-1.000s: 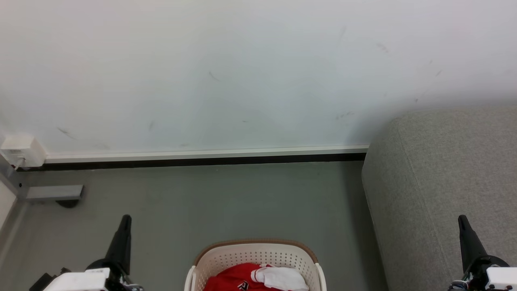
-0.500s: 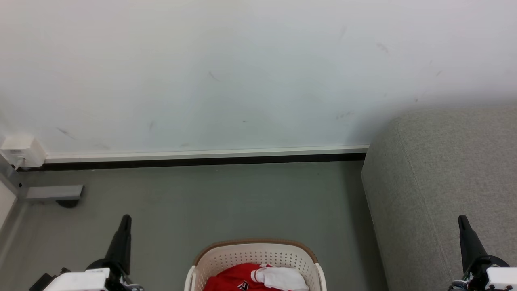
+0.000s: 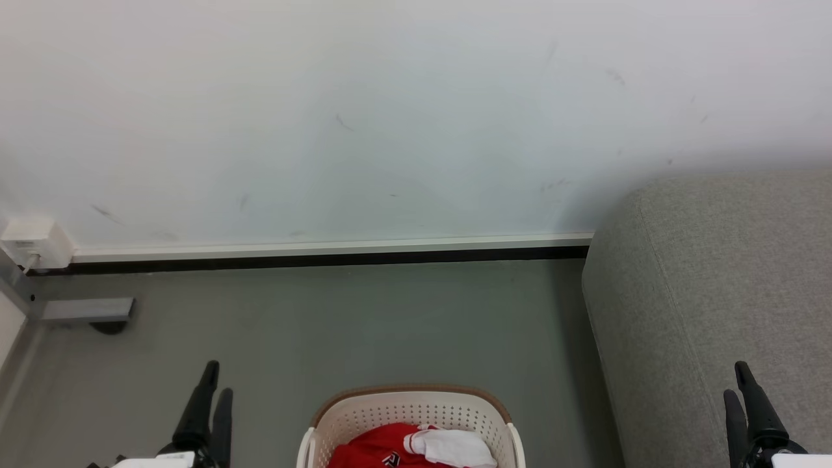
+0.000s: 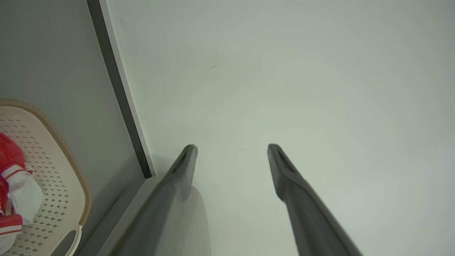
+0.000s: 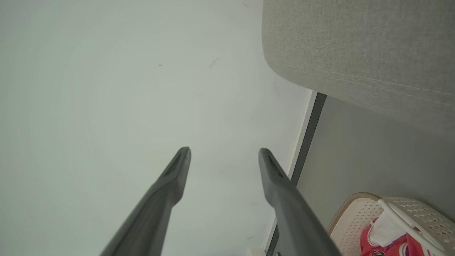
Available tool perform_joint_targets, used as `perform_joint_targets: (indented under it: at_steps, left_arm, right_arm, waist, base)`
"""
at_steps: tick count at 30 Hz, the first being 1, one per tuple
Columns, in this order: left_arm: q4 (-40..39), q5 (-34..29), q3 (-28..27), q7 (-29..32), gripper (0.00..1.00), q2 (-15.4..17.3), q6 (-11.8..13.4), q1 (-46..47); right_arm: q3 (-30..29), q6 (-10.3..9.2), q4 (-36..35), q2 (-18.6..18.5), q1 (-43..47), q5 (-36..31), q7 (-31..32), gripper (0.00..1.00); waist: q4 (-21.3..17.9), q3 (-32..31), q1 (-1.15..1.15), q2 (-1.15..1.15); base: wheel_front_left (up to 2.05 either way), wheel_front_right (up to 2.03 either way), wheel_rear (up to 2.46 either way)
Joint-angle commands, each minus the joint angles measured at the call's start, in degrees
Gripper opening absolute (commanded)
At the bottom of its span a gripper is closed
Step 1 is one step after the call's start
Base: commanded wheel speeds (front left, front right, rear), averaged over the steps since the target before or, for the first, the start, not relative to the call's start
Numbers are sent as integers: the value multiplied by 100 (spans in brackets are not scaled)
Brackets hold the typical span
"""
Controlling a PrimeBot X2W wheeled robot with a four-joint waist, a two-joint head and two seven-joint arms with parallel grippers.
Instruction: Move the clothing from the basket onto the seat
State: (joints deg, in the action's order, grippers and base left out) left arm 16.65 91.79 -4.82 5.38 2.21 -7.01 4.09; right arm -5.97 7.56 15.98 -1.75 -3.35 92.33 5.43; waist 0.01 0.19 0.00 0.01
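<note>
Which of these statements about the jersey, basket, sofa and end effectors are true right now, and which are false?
1. The jersey lies in the basket. True.
2. The left end effector is shut on the jersey. False: it is open and empty.
3. The sofa stands to the robot's right of the basket. True.
4. The basket sits on the sofa. False: it stands on the floor.
5. The right end effector is open. True.

Red jersey [image 3: 369,450], cream dotted-hole basket [image 3: 403,411], grey sofa [image 3: 715,292]
</note>
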Motion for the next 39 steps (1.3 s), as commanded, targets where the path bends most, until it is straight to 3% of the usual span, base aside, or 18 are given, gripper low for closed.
perform_joint_targets:
  at_steps: [1,13,23,39]
  left_arm:
    - [-33,-27,79,-90,100,21,1,138]
    - [157,-230,384,-386,100,30,0,243]
    - [255,-856,503,-625,100,38,114,324]
    - [304,-2575,942,-958,100,49,452,449]
  right_arm:
    - [21,-1,-160,-40,-56,-81,-86,100]
    - [126,-2,-289,-99,76,-510,-388,100]
    - [116,-3,-408,-129,166,-1131,-629,100]
    - [101,-5,-659,-266,246,-3190,-966,100]
  waist:
    - [1,1,0,-1]
    - [4,-10,0,-1]
    - [10,-40,0,-1]
    - [58,-59,0,-1]
  base:
    - [0,0,0]
    - [0,0,0]
    - [0,0,0]
    - [0,0,0]
